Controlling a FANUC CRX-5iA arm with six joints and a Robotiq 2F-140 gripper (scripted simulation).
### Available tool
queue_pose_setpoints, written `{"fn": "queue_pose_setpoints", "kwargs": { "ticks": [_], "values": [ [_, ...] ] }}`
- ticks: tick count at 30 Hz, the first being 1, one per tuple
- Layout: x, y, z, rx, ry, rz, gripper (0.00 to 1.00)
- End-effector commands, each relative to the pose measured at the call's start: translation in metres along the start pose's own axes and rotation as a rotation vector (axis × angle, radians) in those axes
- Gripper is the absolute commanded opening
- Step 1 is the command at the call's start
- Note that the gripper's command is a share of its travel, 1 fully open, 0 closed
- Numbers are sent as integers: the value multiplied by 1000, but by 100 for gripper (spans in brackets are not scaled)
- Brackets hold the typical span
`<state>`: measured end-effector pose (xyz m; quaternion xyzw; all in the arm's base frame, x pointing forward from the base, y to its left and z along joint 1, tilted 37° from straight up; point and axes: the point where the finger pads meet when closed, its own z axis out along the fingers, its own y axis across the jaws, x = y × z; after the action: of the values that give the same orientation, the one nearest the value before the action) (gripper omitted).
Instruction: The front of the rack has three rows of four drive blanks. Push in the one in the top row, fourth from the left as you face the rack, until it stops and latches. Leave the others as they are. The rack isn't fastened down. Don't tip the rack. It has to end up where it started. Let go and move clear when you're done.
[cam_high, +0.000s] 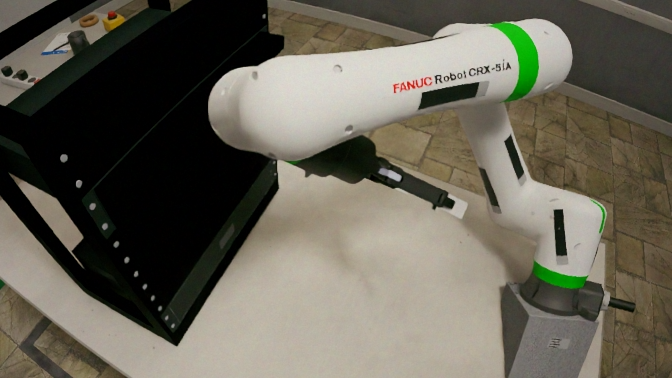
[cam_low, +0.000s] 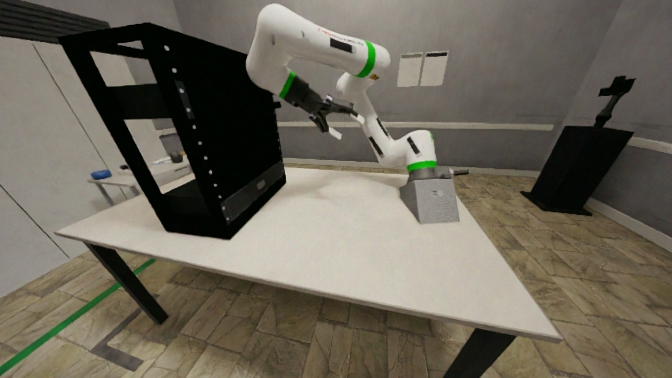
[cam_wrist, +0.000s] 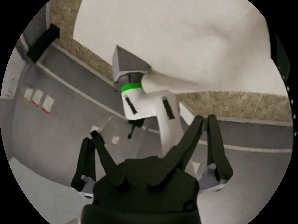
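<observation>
The black rack (cam_high: 140, 150) stands on the left part of the white table; it also shows in the exterior view (cam_low: 200, 140). Its front face is dark, and I cannot make out the single drive blanks or the top row's fourth blank. A grey strip (cam_high: 227, 235) runs along the bottom of the front. My gripper (cam_high: 450, 205) is open and empty. It hangs in the air to the right of the rack's upper front corner and points away from the rack, toward the arm's base (cam_wrist: 129, 70). It touches nothing. The open fingers frame the wrist view.
The arm's grey pedestal (cam_high: 545, 330) (cam_low: 430, 200) stands at the table's right side. The big white upper arm (cam_high: 350, 95) passes close in front of the rack's top. A side table with small items (cam_high: 65, 35) is behind the rack. A black stand (cam_low: 575, 170) is on the floor far right.
</observation>
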<state>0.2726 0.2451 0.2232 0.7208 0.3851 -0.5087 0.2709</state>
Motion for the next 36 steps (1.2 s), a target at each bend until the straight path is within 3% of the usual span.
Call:
{"fn": "queue_pose_setpoints", "kwargs": {
  "ticks": [1, 17, 36],
  "values": [
    [1, -1, 0, 0, 5, 2, 100],
    [17, -9, 3, 10, 56, 26, 100],
    [60, -35, 7, 55, 196, 95, 100]
  ]
}}
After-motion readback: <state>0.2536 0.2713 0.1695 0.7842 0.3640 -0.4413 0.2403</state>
